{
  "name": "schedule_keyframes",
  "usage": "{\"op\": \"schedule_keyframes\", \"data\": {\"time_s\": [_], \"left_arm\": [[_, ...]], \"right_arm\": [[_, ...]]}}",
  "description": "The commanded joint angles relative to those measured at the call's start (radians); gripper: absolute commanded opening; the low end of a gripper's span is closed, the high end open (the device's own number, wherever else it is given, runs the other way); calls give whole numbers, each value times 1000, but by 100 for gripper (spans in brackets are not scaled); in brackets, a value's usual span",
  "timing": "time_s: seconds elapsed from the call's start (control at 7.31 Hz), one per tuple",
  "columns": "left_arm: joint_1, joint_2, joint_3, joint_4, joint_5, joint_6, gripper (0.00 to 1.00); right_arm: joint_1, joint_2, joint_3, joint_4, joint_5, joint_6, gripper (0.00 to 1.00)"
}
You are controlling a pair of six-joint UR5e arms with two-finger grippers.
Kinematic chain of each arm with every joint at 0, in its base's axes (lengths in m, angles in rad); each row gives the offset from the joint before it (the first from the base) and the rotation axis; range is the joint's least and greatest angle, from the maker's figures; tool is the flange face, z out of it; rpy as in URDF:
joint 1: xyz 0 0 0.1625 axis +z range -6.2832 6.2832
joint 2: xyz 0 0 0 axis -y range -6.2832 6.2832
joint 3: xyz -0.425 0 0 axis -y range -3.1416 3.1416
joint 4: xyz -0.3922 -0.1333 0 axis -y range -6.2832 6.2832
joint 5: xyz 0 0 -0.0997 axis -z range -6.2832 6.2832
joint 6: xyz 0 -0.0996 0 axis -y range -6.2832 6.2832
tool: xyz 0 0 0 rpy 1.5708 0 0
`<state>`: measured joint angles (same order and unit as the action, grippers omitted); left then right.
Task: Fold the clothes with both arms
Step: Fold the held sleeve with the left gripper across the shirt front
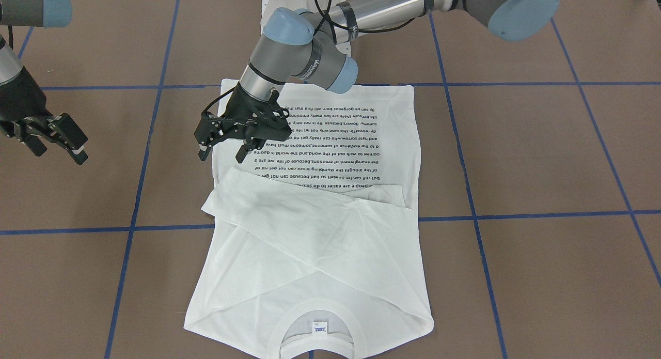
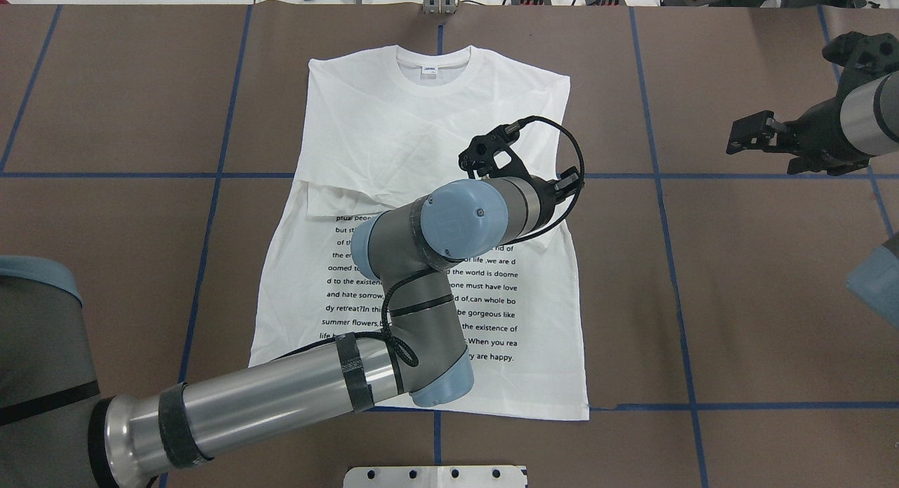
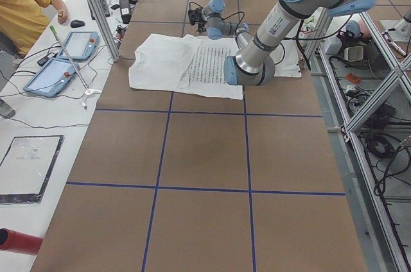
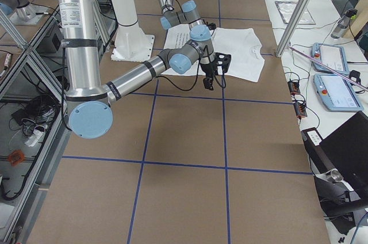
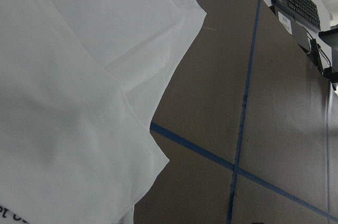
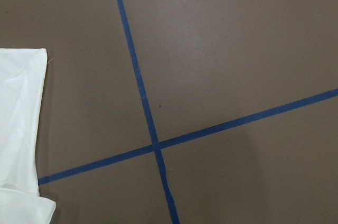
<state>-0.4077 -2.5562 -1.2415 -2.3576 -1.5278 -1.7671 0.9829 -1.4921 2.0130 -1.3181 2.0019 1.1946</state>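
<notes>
The white long-sleeved T-shirt (image 1: 320,245) lies flat on the brown table, printed text up, collar (image 2: 434,70) on the side away from the robot. Both sleeves are folded across the chest. My left arm reaches over the shirt. Its gripper (image 1: 223,153) hovers open above the shirt's side edge, level with the text block, nothing between its fingers. The left wrist view shows the shirt's edge (image 5: 63,102) and bare table, no fingers. My right gripper (image 1: 59,151) hangs open and empty over bare table well off the shirt's side, seen again as the right gripper (image 2: 755,133) from overhead.
Blue tape lines (image 2: 667,175) mark a grid on the table. The white pedestal base (image 2: 435,475) sits at the robot's edge. A seated person (image 3: 19,9) and two teach pendants (image 3: 61,60) are at a side bench past the collar end. Metal frame posts (image 4: 299,14) stand there.
</notes>
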Motion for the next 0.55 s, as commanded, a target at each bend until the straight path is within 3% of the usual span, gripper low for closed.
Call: {"op": "schedule_keyframes", "data": {"time_s": [0.0, 0.14, 0.41], "left_arm": [[-5, 165, -253, 154, -49, 96, 98], [-13, 268, -408, 225, -52, 188, 98], [-64, 394, -531, 239, -99, 344, 97]], "right_arm": [[-124, 33, 6, 89, -43, 168, 100], [-261, 35, 16, 130, -201, 306, 100], [-532, 33, 81, 125, -464, 551, 100]]}}
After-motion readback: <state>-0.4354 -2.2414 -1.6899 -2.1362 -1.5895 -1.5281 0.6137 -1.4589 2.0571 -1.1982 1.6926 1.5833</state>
